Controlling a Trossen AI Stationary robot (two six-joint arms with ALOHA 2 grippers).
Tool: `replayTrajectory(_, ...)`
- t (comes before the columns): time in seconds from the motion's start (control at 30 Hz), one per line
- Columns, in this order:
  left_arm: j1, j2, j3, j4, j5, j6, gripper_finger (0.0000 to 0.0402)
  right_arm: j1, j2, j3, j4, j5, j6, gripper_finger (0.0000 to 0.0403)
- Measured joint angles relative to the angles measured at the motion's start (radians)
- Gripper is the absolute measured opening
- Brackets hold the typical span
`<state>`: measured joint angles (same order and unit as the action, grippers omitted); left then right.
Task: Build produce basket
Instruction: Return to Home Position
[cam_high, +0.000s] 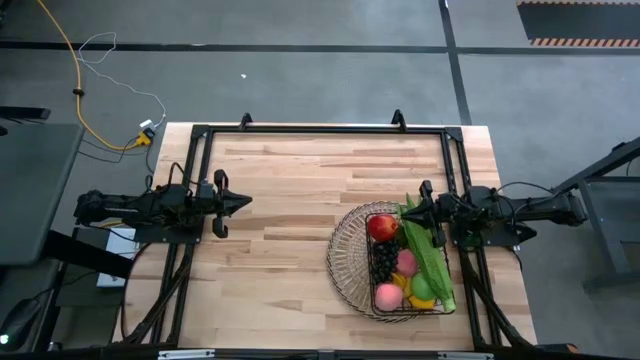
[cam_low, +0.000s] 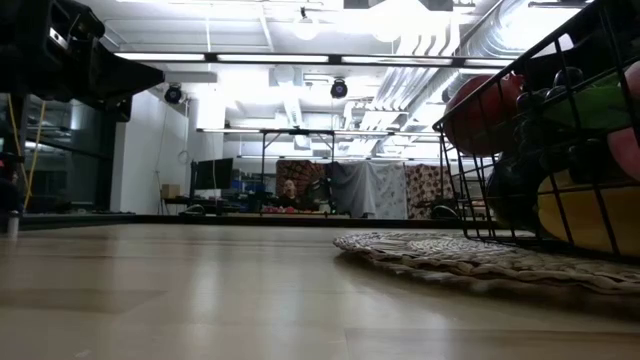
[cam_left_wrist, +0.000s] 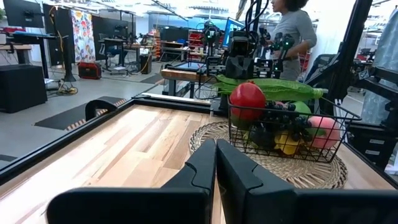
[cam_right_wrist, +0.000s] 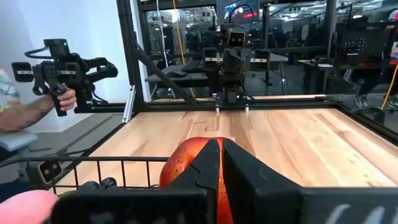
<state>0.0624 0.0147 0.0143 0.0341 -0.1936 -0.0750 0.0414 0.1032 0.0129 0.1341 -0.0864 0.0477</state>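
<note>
The dark wire basket (cam_high: 395, 262) stands on a round woven mat (cam_high: 345, 262) at the table's right. It holds a red apple (cam_high: 382, 227), dark grapes (cam_high: 383, 262), pink peaches (cam_high: 388, 296), a yellow piece (cam_high: 420, 300) and a long green vegetable (cam_high: 428, 250). My right gripper (cam_high: 408, 210) is shut and empty, just above the basket's far right corner, and the red apple (cam_right_wrist: 186, 165) shows past its fingers. My left gripper (cam_high: 246, 203) is shut and empty over the table's left part, pointing at the basket (cam_left_wrist: 286, 127).
A dark metal frame (cam_high: 320, 130) runs along the table's far edge and sides. Bare wood (cam_high: 280, 270) lies between the left gripper and the mat. A person (cam_left_wrist: 292, 25) stands beyond the table's right side, and a hand (cam_right_wrist: 59, 99) holds a controller beyond the left.
</note>
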Motion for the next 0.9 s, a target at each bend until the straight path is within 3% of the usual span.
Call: replayTrajectory(0.9, 0.0, 0.0, 0.0, 0.0, 0.0, 0.0, 0.0003, 0.0, 0.0, 0.001, -0.003, 0.026, 0.004, 0.0012)
